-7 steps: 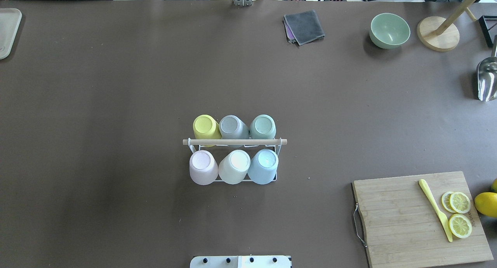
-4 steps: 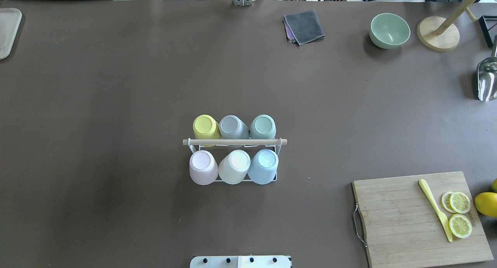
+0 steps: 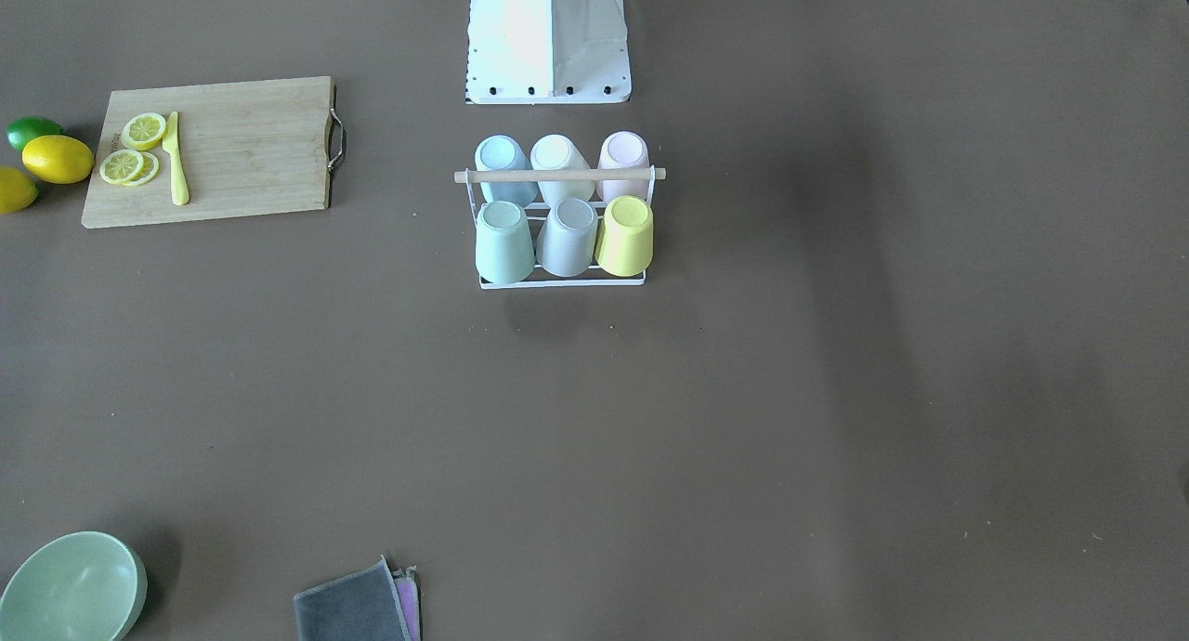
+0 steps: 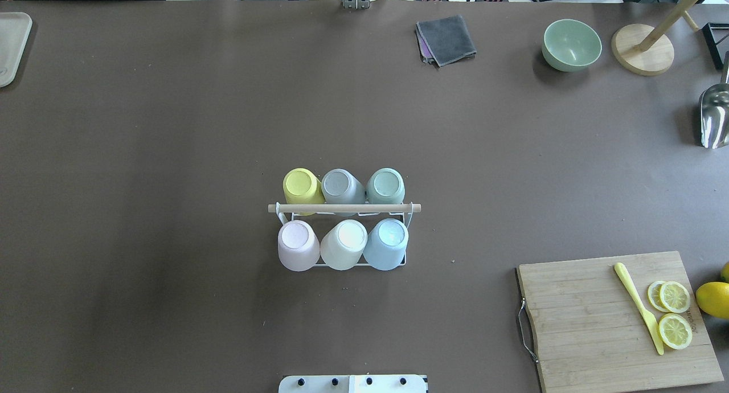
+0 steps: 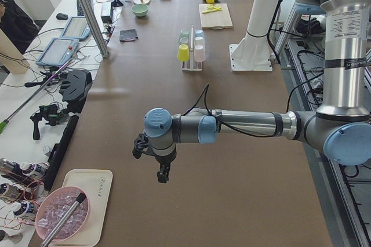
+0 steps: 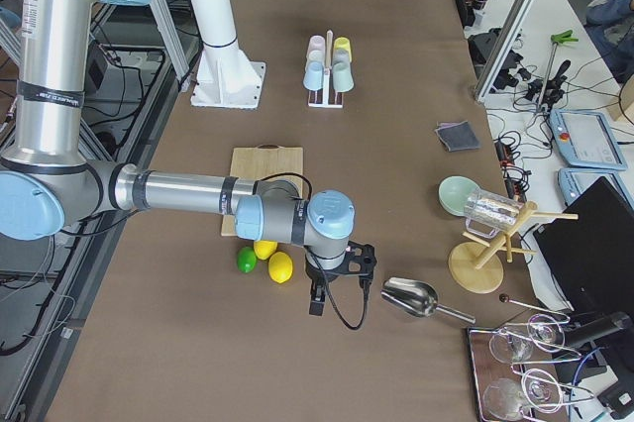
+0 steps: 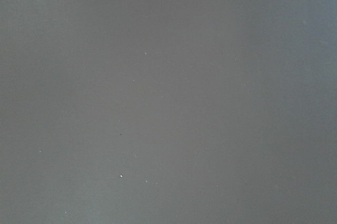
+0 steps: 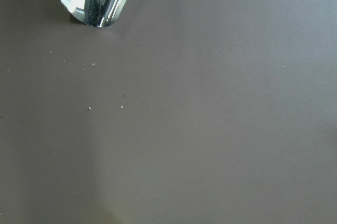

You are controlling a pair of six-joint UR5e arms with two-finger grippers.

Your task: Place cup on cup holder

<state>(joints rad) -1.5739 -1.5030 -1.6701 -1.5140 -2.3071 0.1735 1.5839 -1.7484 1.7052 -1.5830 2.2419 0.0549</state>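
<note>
The cup holder (image 4: 344, 208), a white wire rack with a wooden rod on top, stands at the table's middle, also in the front-facing view (image 3: 557, 175). Several cups sit upside down on its pegs: yellow (image 4: 300, 185), grey (image 4: 339, 185), green (image 4: 385, 184), pink (image 4: 296, 242), white (image 4: 345, 242) and blue (image 4: 387, 240). My left gripper (image 5: 164, 174) hangs over bare table far to the left. My right gripper (image 6: 317, 301) hangs far to the right near the lemons. I cannot tell whether either is open or shut. Both wrist views show no fingers.
A cutting board (image 4: 592, 324) with lemon slices (image 4: 674, 313) and a yellow knife (image 4: 638, 307) lies front right, lemons (image 4: 713, 299) beside it. A green bowl (image 4: 571, 44), grey cloth (image 4: 446, 39), wooden stand (image 4: 642, 48) and metal scoop (image 4: 715, 117) lie at the far right.
</note>
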